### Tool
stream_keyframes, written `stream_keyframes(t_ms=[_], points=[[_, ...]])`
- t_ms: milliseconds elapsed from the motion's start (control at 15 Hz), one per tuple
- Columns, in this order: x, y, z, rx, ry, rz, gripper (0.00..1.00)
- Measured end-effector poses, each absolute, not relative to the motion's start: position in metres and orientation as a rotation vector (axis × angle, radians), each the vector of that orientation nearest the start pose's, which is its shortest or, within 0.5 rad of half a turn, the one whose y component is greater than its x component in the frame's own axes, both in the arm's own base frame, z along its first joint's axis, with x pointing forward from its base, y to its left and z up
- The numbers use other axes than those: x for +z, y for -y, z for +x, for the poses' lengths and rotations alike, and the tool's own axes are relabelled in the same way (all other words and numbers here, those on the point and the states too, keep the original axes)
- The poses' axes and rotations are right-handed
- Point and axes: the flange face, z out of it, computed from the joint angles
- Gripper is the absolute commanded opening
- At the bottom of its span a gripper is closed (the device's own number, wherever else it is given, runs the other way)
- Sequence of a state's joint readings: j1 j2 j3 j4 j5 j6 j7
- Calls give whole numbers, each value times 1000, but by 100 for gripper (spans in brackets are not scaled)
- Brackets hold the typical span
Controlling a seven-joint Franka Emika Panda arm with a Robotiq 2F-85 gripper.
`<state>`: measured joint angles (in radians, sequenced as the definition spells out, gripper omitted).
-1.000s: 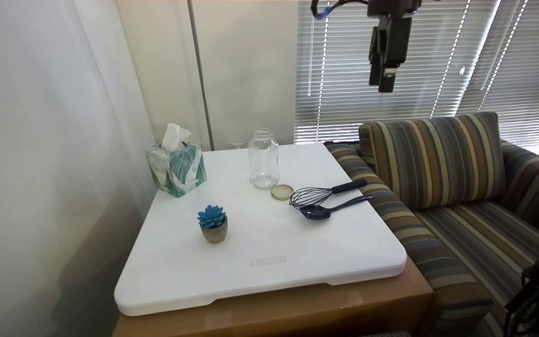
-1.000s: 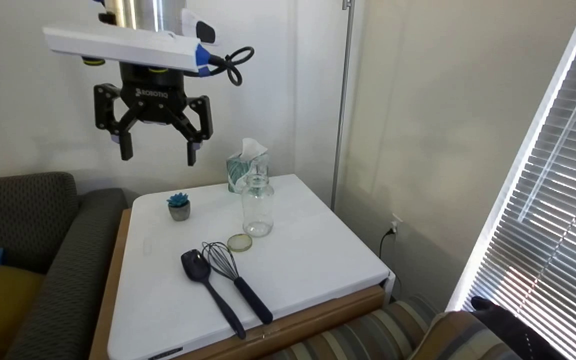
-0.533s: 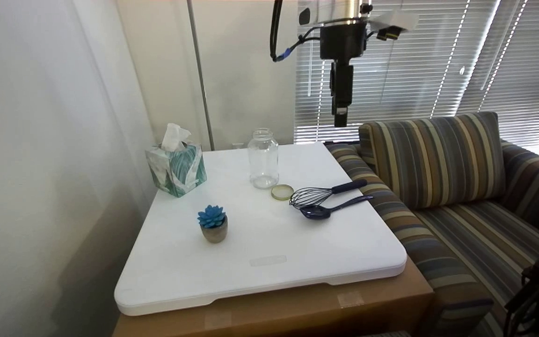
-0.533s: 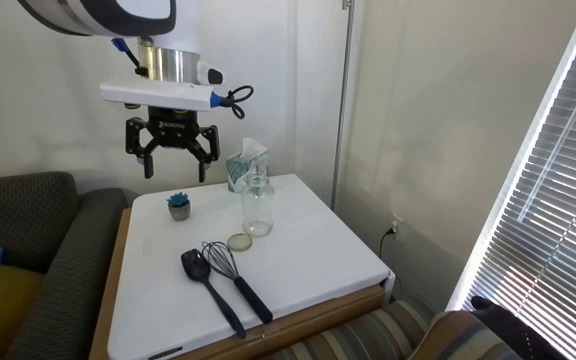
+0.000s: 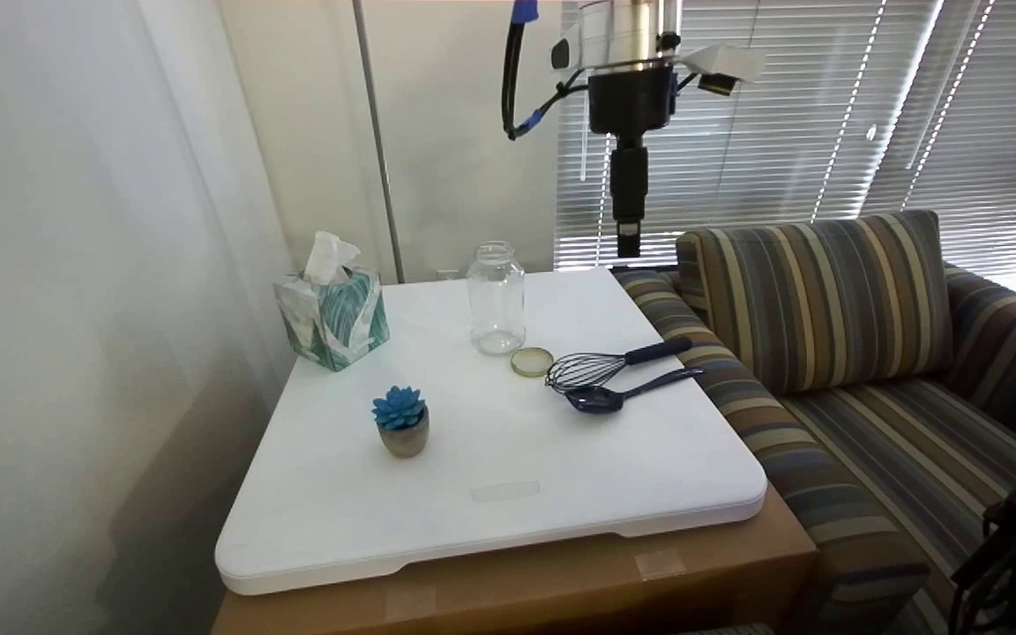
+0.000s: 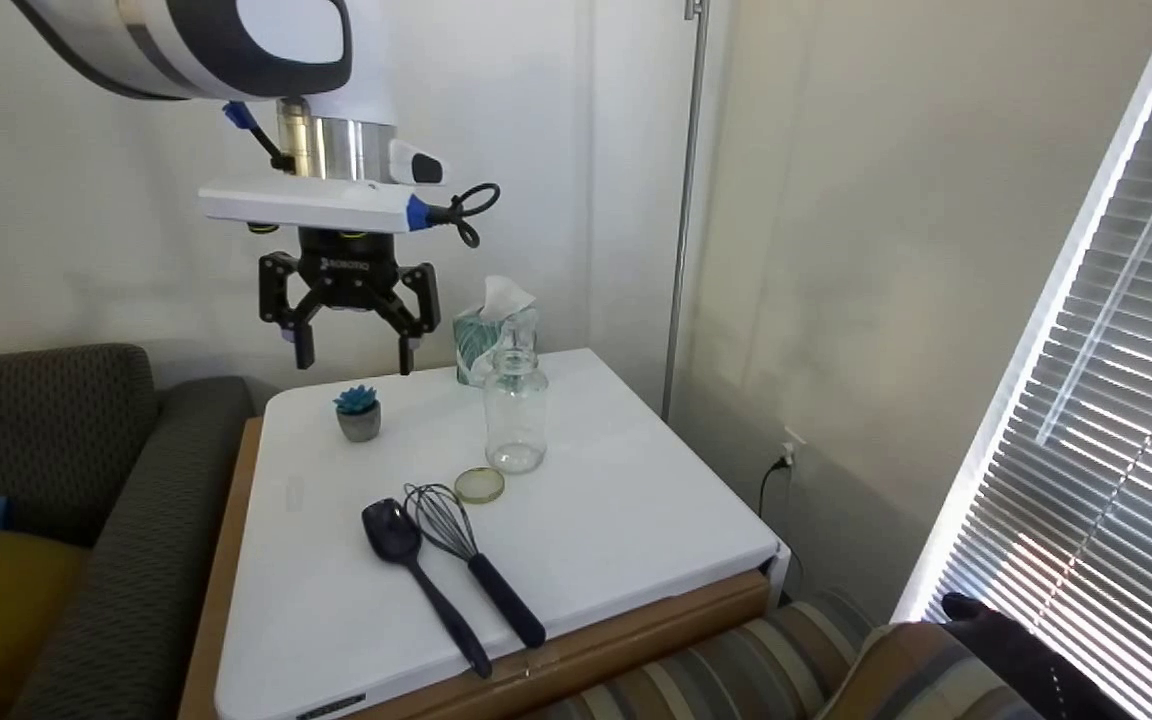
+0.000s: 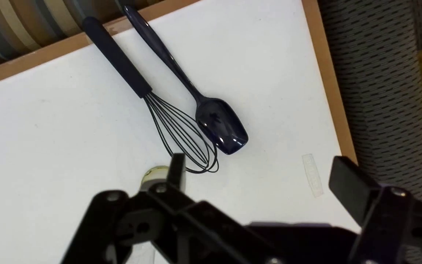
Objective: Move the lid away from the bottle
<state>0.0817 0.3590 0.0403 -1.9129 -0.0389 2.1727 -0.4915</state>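
The pale yellowish lid [image 5: 532,362] lies flat on the white table, close beside the base of the bottle [image 5: 497,309] and apart from it. Clear and upright, the bottle [image 6: 515,425] has no lid on its mouth. My gripper [image 6: 356,362] hangs above the tabletop, well higher than the lid [image 6: 479,485], with its jaws spread wide and nothing between them. In the wrist view the gripper [image 7: 261,178] shows bare table between its fingers; the left finger hides part of the lid [image 7: 156,172].
A whisk [image 6: 444,520] lies by the lid, and a dark spoon [image 6: 394,535] rests against it. A blue succulent pot [image 5: 403,428] and a tissue box [image 5: 336,317] also stand on the table [image 5: 473,538]. A striped sofa [image 5: 817,309] adjoins it.
The arm has come down and, in an exterior view, shifted left toward the table, slowing in the last half second. Its jaws have stayed wide; lid and bottle have not moved.
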Motion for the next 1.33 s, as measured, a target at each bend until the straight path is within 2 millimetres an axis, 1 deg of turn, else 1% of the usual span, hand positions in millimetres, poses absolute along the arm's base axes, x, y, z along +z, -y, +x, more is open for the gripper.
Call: stream_keyframes(t_ms=[133, 400, 600, 733, 867, 1067, 1200, 1333], points=[[297, -79, 610, 151, 956, -3011, 100], [272, -88, 628, 12, 918, -3000, 100], [252, -84, 643, -162, 847, -2955, 100], [242, -77, 650, -233, 844, -2930, 100], [236, -76, 654, -249, 901, -2897, 100], [237, -81, 657, -266, 942, -2864, 100], [235, -84, 655, -246, 964, -2893, 100], [224, -95, 649, -197, 996, -2941, 100]])
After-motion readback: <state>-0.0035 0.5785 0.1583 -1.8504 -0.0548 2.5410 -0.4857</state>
